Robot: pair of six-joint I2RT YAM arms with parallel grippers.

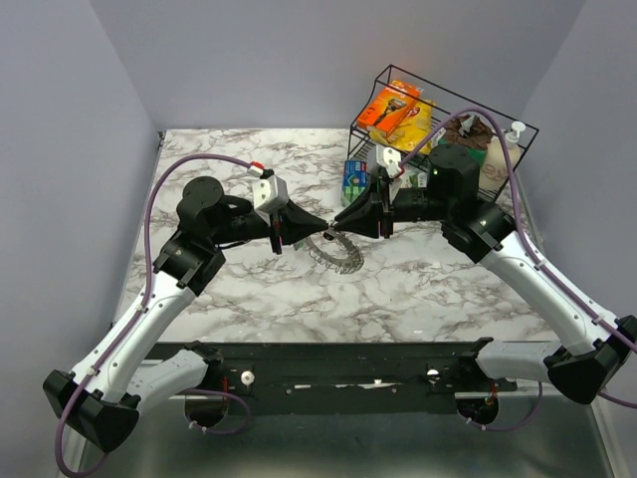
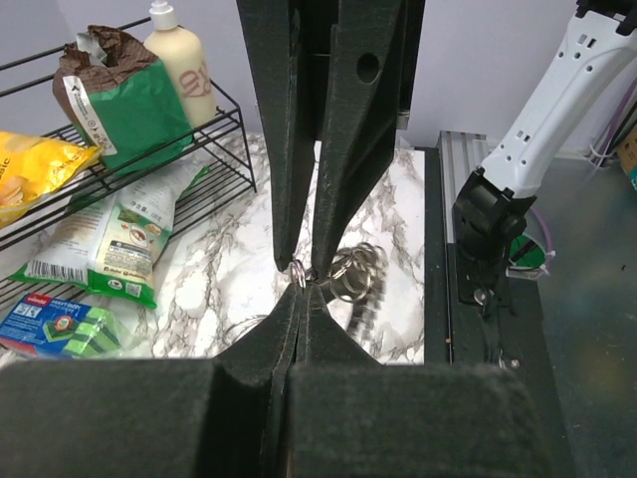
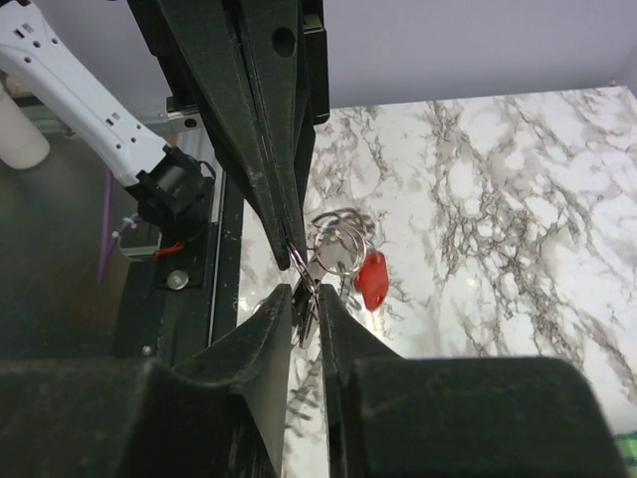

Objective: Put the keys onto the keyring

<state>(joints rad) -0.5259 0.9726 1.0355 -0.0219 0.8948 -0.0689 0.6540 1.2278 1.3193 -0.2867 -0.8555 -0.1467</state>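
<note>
Two arms meet tip to tip above the middle of the white-and-grey marbled counter [image 1: 428, 289]. One thin silver wire keyring [image 1: 341, 257] hangs in the air from that meeting point. Its many silver keys fan outward from the loop like teeth, too crowded to count.

A small bunch hangs lifted between the tips. It has about three small silver split rings [image 3: 338, 235] overlapping each other and one red-headed key [image 3: 371, 281], whose head hangs below the rings.

The left gripper [image 2: 301, 291] is pressed together, pinching the wire of one split ring at its very tip. The right gripper [image 3: 306, 299] has its fingers narrowly apart. One silver key [image 3: 305, 317] stands in the slot, its long axis running along the fingers and its top end toward the rings. Whether the fingers press on it I cannot tell.

At the far right corner stands one black wire rack [image 1: 518, 120] holding several packets and one cream bottle [image 2: 181, 62].
</note>
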